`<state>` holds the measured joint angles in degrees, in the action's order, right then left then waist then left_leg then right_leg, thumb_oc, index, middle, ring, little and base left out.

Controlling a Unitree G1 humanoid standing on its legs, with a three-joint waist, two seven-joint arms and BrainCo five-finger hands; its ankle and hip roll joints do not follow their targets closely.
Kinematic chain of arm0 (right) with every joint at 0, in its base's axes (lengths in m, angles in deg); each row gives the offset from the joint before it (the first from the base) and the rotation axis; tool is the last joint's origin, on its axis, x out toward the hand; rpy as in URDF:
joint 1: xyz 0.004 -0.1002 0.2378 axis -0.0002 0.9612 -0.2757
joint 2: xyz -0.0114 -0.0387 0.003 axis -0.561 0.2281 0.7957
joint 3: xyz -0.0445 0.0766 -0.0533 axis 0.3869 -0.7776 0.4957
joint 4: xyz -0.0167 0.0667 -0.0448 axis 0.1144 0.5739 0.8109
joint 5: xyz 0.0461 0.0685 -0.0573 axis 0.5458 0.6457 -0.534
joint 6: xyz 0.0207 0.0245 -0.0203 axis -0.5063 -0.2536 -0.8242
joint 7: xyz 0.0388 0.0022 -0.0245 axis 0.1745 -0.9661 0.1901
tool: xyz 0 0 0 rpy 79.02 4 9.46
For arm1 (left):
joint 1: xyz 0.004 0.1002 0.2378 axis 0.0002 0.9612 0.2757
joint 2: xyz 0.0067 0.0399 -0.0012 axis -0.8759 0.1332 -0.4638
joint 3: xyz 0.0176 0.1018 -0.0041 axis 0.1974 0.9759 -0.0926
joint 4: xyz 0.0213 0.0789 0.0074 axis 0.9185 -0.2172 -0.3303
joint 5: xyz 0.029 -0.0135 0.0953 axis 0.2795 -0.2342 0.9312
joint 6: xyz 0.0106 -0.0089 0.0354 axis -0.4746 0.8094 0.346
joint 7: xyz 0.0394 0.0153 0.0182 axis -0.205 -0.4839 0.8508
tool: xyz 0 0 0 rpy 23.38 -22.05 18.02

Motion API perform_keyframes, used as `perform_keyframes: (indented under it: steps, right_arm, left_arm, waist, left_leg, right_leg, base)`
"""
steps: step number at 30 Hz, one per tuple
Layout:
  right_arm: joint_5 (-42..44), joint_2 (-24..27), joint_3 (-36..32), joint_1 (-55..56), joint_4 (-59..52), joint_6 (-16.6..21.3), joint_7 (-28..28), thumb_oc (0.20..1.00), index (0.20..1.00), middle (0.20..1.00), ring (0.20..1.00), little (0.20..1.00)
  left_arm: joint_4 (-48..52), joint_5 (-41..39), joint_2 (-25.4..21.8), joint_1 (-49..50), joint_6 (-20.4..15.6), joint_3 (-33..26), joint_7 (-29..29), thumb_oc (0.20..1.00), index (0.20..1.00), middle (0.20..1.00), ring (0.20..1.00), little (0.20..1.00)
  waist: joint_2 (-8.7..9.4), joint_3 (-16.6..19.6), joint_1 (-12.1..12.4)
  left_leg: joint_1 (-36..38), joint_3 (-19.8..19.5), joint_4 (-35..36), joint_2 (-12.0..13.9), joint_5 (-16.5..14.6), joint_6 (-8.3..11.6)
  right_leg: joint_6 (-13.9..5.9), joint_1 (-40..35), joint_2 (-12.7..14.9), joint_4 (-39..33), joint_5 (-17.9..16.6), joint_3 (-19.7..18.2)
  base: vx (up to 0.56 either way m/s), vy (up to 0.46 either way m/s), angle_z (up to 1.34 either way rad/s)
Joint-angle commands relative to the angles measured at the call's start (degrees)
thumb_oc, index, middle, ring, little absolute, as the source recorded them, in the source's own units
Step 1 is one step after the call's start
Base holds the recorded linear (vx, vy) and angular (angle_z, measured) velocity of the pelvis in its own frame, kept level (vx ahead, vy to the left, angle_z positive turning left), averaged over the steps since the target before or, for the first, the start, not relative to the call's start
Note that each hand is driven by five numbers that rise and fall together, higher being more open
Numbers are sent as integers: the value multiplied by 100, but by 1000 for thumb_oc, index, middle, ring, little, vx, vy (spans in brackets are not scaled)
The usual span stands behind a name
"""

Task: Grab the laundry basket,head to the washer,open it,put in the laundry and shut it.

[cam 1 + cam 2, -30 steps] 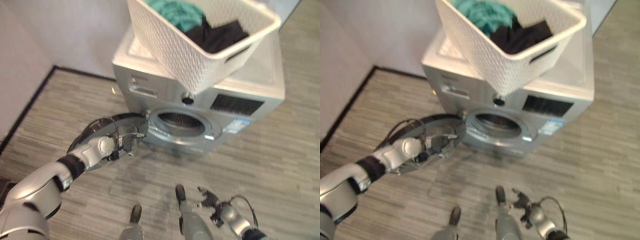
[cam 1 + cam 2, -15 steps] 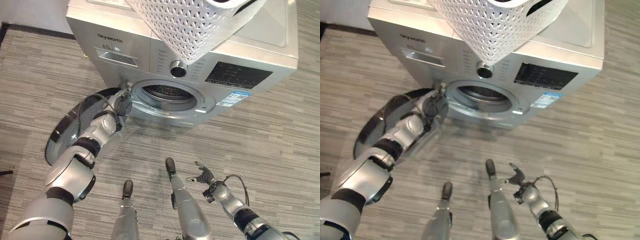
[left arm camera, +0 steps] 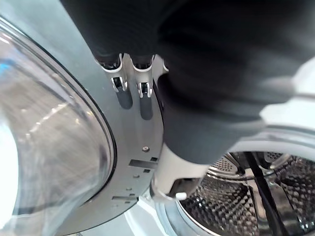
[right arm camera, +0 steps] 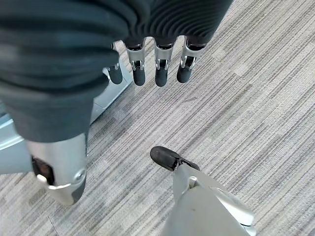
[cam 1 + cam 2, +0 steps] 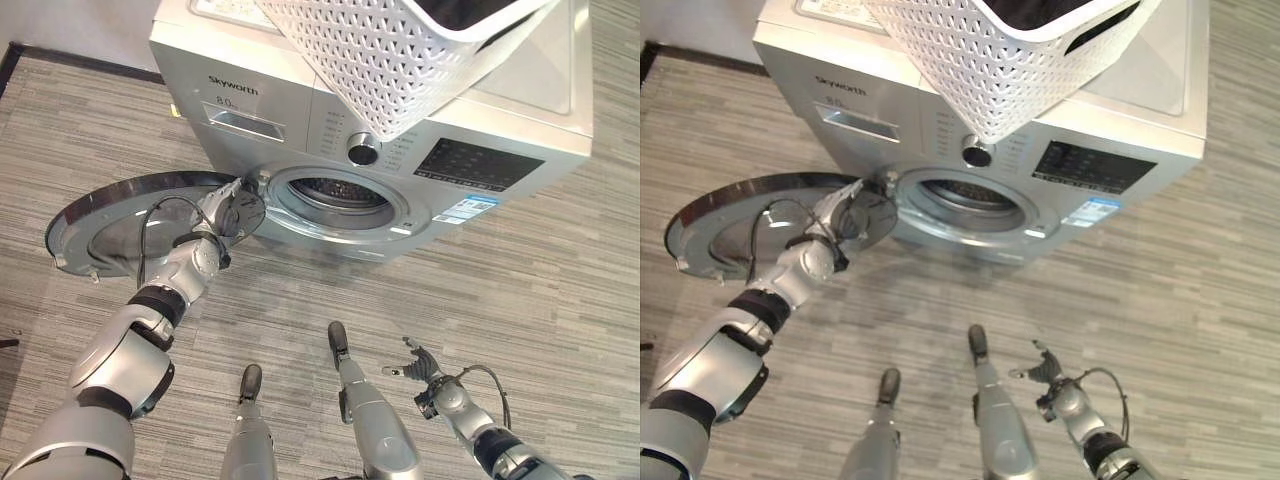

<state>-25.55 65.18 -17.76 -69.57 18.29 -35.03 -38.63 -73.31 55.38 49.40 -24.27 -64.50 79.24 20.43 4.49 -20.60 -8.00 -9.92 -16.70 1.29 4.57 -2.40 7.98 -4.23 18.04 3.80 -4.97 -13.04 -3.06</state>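
Door (image 5: 130, 222) swung wide left of washer (image 5: 400, 180)

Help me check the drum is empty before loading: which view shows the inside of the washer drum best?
The left wrist view: the perforated drum wall shows close up past the open door. Both eye views show only its lower inside through the opening.

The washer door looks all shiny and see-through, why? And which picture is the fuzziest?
In the left eye view the washer door lies swung wide open; its glass mirrors the room light, so it gleams. In the left wrist view that glass shows pale glare, and the left hand with its dark cover is smeared, the blurriest part. The right wrist view shows the right hand and floor fairly sharp.
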Motion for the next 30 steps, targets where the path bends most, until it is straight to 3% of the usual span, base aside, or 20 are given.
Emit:
perform_keyframes:
  steps: [1, 5, 6, 8, 12, 17, 18, 20, 22, 23, 25, 28, 30]
  right_arm:
    - [546, -17, -666, 323, 178, 63, -83, 1000, 1000, 1000, 1000, 1000]
    - [1274, -104, -1621, 571, 681, 55, -62, 1000, 1000, 1000, 1000, 1000]
    - [1619, 4, -2227, 729, 754, 60, -109, 1000, 1000, 1000, 1000, 1000]
    - [1746, 85, -2492, 768, 628, 90, -170, 1000, 1000, 1000, 1000, 1000]
    - [1939, 532, -3714, 1164, -446, 299, -528, 1000, 1000, 1000, 1000, 1000]
    - [1760, 947, -4457, 1165, -1626, 399, -979, 1000, 1000, 1000, 1000, 1000]
    - [1664, 1111, -4624, 994, -2127, 455, -1187, 1000, 1000, 1000, 1000, 1000]
    - [1486, 1368, -4679, 800, -2514, 399, -1319, 1000, 1000, 1000, 1000, 1000]
    - [1399, 1549, -4672, 636, -2740, 351, -1369, 1000, 1000, 1000, 1000, 1000]
    - [1096, 1880, -4677, 462, -3044, 295, -1522, 1000, 1000, 1000, 1000, 1000]
    - [903, 2273, -4652, 129, -3206, 245, -1759, 1000, 1000, 1000, 1000, 1000]
    - [996, 2676, -4605, -352, -3380, 303, -1944, 1000, 1000, 1000, 1000, 1000]
    - [987, 2933, -4521, -662, -3508, 309, -1977, 1000, 1000, 1000, 1000, 1000]
  left_arm:
    - [-108, -123, -871, 423, 310, -612, 355, 1000, 1000, 1000, 1000, 1000]
    - [1340, -224, -955, 2035, 230, -1577, 372, 1000, 1000, 1000, 1000, 1000]
    - [2190, 4, -1000, 3037, 197, -2075, 338, 1000, 1000, 1000, 1000, 1000]
    - [2548, 171, -989, 3508, 174, -2267, 326, 1000, 1000, 1000, 1000, 1000]
    - [3571, 95, -544, 5161, -77, -2992, -119, 1000, 1000, 1000, 1000, 1000]
    - [3766, -58, -88, 5560, -111, -2744, -570, 1000, 1000, 1000, 1000, 1000]
    - [3683, -221, 69, 5513, -79, -2569, -732, 1000, 1000, 1000, 1000, 1000]
    - [3577, -241, 123, 5497, -26, -2466, -769, 1000, 1000, 1000, 1000, 1000]
    - [3525, -190, 152, 5445, -4, -2352, -783, 1000, 1000, 1000, 1000, 1000]
    - [3487, -144, 186, 5352, 9, -2250, -793, 1000, 1000, 1000, 1000, 1000]
    - [3479, -136, 248, 5239, -16, -2116, -796, 1000, 1000, 1000, 1000, 1000]
    - [3476, -185, 317, 5055, -6, -1946, -704, 1000, 1000, 1000, 1000, 1000]
    - [3480, -218, 349, 4999, -10, -1862, -640, 1000, 1000, 1000, 1000, 1000]
  waist:
    - [16, 172, 337]
    - [160, 437, 477]
    - [198, 566, 590]
    - [225, 657, 607]
    - [78, 975, 715]
    - [-127, 1103, 755]
    - [-186, 1061, 748]
    - [-200, 1031, 731]
    - [-195, 1037, 728]
    - [-184, 1090, 770]
    - [-188, 1109, 761]
    - [-174, 1101, 726]
    - [-162, 1088, 741]
  left_leg:
    - [101, 381, 371, -270, 75, -593]
    - [444, 556, 290, -165, -140, -647]
    - [617, 676, -2, -120, -419, -704]
    - [659, 734, -118, -129, -507, -737]
    - [1000, 916, -510, -220, -963, -933]
    - [1181, 701, -716, -436, -1156, -1131]
    - [1215, 482, -818, -501, -1175, -1180]
    - [1280, 271, -895, -527, -1225, -1219]
    - [1339, 154, -876, -561, -1244, -1238]
    - [1413, -35, -807, -632, -1207, -1238]
    - [1461, -246, -703, -704, -1130, -1207]
    - [1686, -652, -729, -800, -1292, -1194]
    - [1887, -791, -742, -766, -1426, -1156]
  right_leg:
    - [-337, -313, -65, 267, 973, -330]
    - [-348, -584, -206, 215, 981, -639]
    - [-364, -803, -260, 232, 1011, -865]
    - [-384, -842, -251, 250, 1002, -965]
    - [-473, -1152, -168, 398, 1088, -1276]
    - [-503, -1115, -91, 1243, 1367, -1252]
    - [-560, -995, -178, 1923, 1506, -1162]
    - [-599, -823, -227, 2374, 1526, -1130]
    - [-592, -767, -259, 2349, 1514, -1138]
    - [-539, -718, -336, 1984, 1544, -1262]
    - [-530, -593, -338, 1398, 1213, -1417]
    - [-647, -278, -395, 709, 844, -1889]
    - [-691, -166, -362, 500, 707, -1890]
  base:
    - [28, 11, -17]
    - [127, 9, -40]
    - [149, 22, -49]
    - [132, 53, -59]
    - [159, 159, -34]
    - [26, 152, -10]
    - [4, 75, 32]
    - [52, 53, 70]
    - [101, 4, 43]
    - [98, -28, 28]
    - [171, -52, 56]
    - [276, -37, 54]
    - [261, -115, 66]
